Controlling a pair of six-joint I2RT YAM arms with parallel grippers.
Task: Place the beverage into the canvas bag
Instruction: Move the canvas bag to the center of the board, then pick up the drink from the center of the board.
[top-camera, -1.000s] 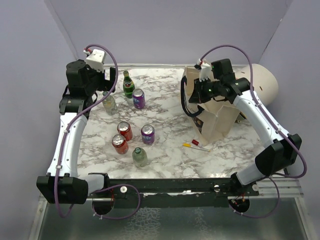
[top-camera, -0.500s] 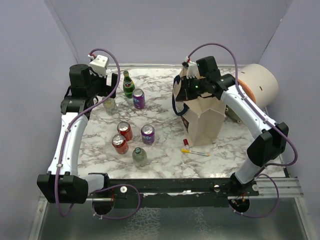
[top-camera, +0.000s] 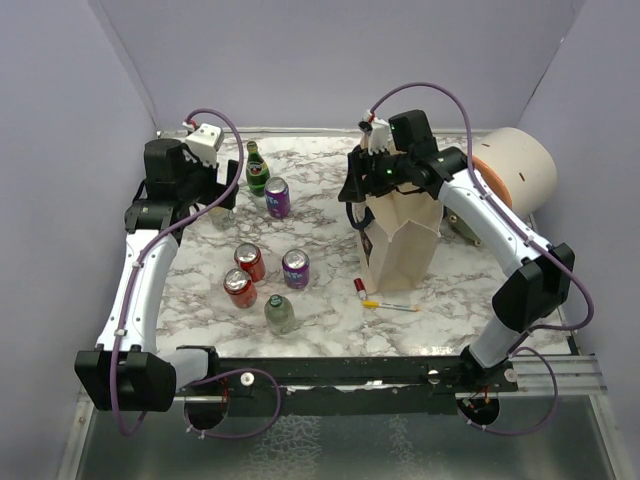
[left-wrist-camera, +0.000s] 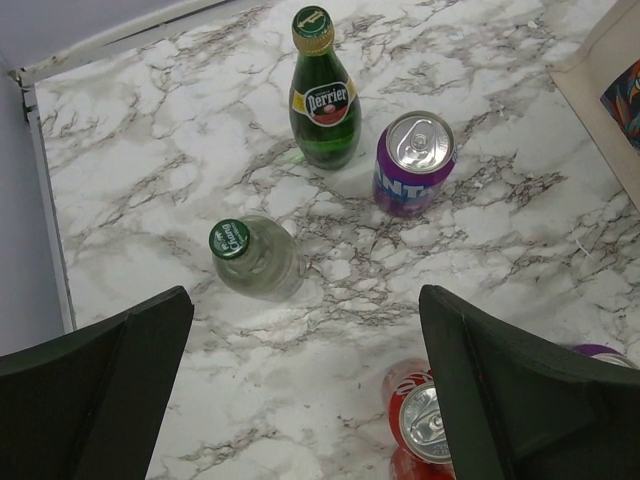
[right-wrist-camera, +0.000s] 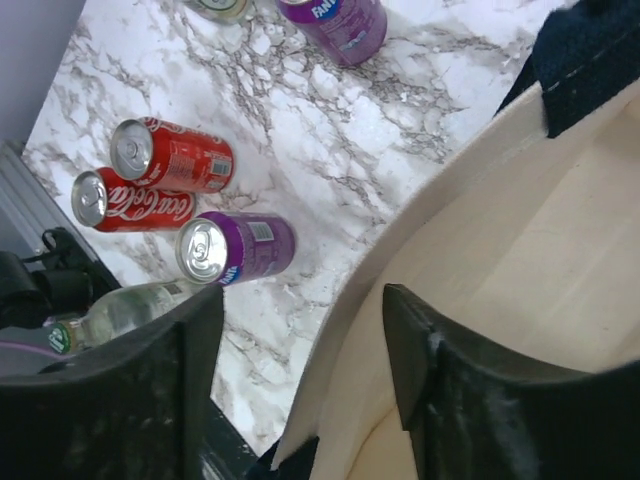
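One pincer (right-wrist-camera: 303, 305) agape (right), straddling canvas bag (right-wrist-camera: 505, 255)

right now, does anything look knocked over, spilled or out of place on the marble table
Nothing has spilled. A thin yellow pen and a small red and white item lie loose on the marble beside the upright beige canvas bag; neither is a drink.
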